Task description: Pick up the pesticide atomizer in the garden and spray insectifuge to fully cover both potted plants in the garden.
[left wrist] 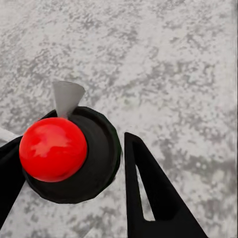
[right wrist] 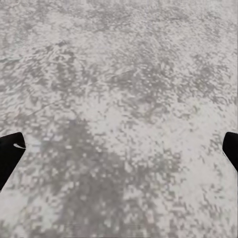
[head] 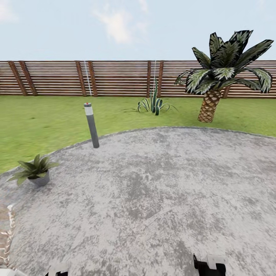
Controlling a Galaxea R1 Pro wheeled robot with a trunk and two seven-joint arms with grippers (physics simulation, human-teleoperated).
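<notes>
In the left wrist view my left gripper is shut on the pesticide atomizer, seen from above: a dark round top, a red ball and a grey nozzle. The black fingers press both its sides over grey paving. One potted plant, a light-green rosette in a small grey pot, stands at the left rim of the round paving. The second potted plant is out of view. My right gripper is open and holds nothing, its black fingertips wide apart above the paving. Its top shows at the head view's bottom edge.
A tall grey post lamp stands at the paving's far left edge. Beyond it lie lawn, a dark striped-leaf bush, a palm tree and the brown slatted fence. A brown and white object sits at the left edge.
</notes>
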